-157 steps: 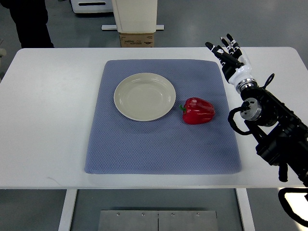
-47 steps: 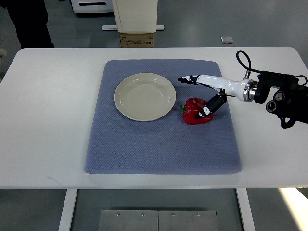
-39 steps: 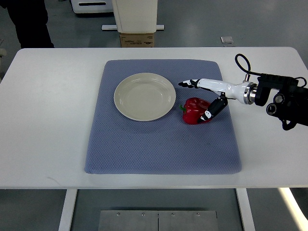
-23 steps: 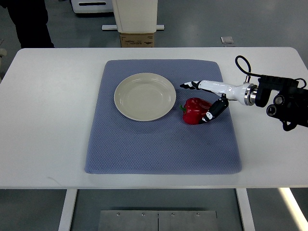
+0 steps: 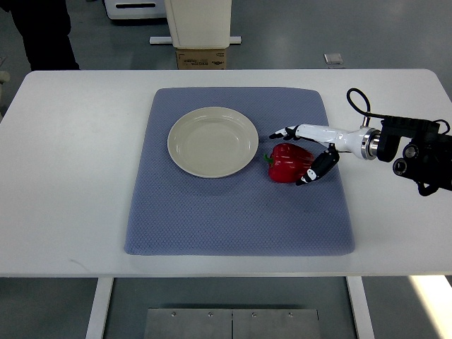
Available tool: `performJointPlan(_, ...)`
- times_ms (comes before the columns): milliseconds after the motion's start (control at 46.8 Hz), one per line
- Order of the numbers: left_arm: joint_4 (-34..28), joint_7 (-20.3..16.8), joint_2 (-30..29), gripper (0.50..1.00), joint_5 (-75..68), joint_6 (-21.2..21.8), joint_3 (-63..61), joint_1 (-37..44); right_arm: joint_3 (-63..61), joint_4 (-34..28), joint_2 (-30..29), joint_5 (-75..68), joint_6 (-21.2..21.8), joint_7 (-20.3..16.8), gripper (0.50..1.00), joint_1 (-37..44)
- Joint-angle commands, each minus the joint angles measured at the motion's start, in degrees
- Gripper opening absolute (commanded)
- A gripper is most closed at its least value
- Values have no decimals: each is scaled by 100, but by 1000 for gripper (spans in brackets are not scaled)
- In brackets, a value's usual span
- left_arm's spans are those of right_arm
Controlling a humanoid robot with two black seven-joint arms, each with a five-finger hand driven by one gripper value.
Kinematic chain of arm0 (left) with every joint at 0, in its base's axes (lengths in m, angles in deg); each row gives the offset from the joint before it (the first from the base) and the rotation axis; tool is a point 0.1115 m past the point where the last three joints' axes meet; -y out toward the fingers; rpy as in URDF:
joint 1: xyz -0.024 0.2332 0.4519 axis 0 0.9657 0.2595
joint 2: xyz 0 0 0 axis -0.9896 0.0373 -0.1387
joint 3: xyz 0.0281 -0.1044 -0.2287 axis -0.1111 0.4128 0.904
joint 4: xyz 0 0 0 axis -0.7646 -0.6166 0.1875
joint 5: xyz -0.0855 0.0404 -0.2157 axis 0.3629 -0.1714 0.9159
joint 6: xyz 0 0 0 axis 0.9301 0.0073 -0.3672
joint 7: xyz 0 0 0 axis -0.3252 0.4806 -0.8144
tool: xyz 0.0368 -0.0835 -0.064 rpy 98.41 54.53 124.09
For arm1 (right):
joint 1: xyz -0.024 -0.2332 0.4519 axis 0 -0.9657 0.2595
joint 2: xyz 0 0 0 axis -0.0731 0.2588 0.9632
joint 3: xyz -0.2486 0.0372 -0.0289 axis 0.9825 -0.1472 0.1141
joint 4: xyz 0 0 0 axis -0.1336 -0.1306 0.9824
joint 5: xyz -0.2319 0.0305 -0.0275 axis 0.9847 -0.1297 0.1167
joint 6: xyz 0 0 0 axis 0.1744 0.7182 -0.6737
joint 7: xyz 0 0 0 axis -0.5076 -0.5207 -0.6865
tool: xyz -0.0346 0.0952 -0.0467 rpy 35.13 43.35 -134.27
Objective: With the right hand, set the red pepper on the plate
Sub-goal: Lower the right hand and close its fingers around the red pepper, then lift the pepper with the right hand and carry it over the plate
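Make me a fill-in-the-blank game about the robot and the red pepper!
1. The red pepper lies on the blue ____.
2. The plate has ____ on it.
3. The right hand reaches around the pepper from the picture's ____ side.
4. The pepper's stem is coloured ____.

Missing words: mat; nothing; right; green
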Motion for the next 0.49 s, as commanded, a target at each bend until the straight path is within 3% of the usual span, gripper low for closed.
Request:
performJointPlan(0, -1, -3, 0, 1000, 0, 0, 0, 0, 0, 12, 0, 0, 1, 0, 885, 1)
performJointPlan(342, -1, -3, 0, 1000, 0, 0, 0, 9, 0, 144, -8, 18, 1, 0, 784, -51)
performJointPlan(471, -1, -3, 0, 1000, 0, 0, 0, 0, 0, 187, -17, 18, 1, 0, 721, -113)
